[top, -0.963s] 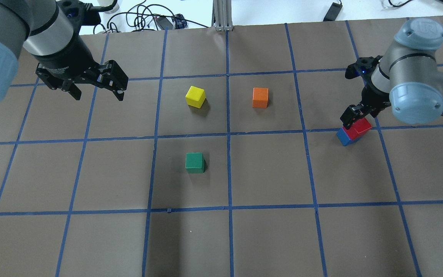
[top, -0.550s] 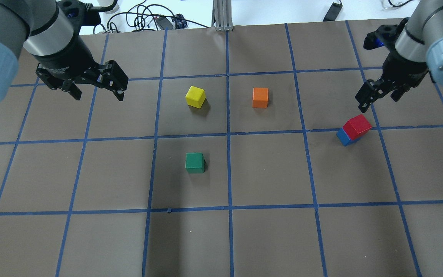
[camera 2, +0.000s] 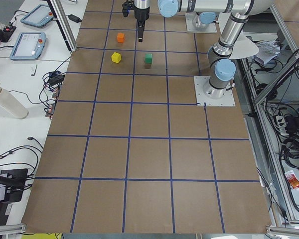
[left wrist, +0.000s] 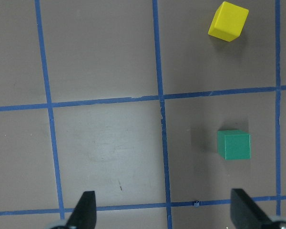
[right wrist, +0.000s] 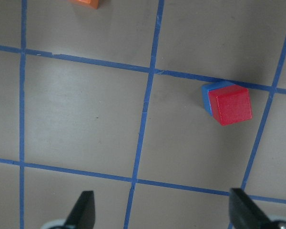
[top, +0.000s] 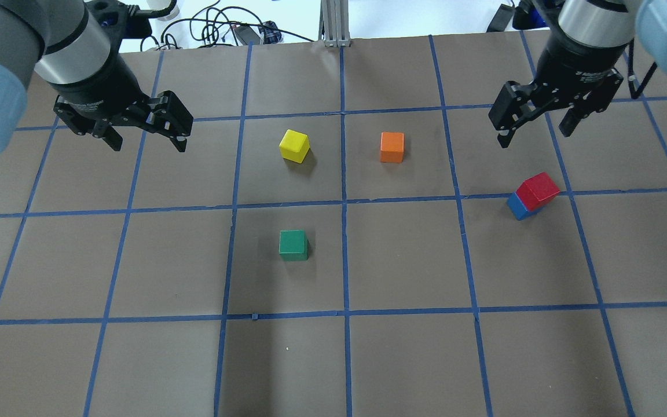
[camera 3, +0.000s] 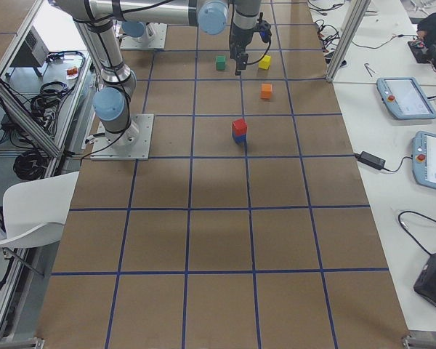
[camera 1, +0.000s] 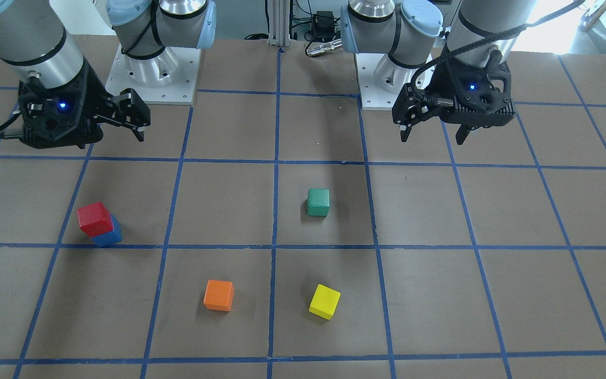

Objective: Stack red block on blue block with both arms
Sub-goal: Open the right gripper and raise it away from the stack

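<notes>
The red block (top: 536,189) sits on top of the blue block (top: 517,207), both on the tabletop (top: 403,260) beside a tape crossing on the robot's right side. Nothing touches the pair. Being cubes, they have no long axis, but their faces are turned skew to the tape grid. From above, blue shows past one edge of red, and I cannot tell how much of that is camera angle and how much is real offset.

The right arm (top: 585,35) is the nearer one. Its jaws stand wide and empty, raised above the tabletop, nearer the robot than the stack. In the right wrist view the red block (right wrist: 230,105) lies ahead of the jaws, toward one finger's side, not centred in the gap.

Judged from this, the stacking looks done. Any correction would fall to the right arm, which would need to shift sideways and turn to meet the skewed faces.

Farther off sit the orange cube (top: 392,147), yellow cube (top: 294,145) and green cube (top: 293,245). Farthest, the left arm (top: 79,52) hovers, jaws wide and empty, well apart from the stack.
</notes>
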Robot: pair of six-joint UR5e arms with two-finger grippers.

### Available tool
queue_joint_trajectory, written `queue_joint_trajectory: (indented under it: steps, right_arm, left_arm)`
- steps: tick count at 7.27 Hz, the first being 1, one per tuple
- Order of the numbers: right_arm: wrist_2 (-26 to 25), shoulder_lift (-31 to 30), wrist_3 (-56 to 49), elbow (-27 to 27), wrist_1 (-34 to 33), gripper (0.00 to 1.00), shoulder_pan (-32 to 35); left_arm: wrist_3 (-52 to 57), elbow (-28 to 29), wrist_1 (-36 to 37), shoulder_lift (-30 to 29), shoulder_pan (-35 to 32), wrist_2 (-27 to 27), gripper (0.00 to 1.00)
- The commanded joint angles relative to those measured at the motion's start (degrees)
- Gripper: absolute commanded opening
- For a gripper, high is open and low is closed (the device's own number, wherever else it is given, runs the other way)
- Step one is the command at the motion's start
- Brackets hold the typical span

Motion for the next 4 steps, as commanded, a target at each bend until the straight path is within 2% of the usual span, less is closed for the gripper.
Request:
queue_joint_trajectory:
  steps: [1,4]
  right_arm:
    - [0.7,-2.0,5.9,1.6,-0.1,1.0,1.4]
    - [0.8,-3.0,9.7,3.0,-0.5,1.0,1.5]
  left_arm:
    - [0.0,0.0,0.0,0.0,0.0,0.0,1.0]
    - [0.1,-0.1,0.0,0.0,0.0,0.0,1.0]
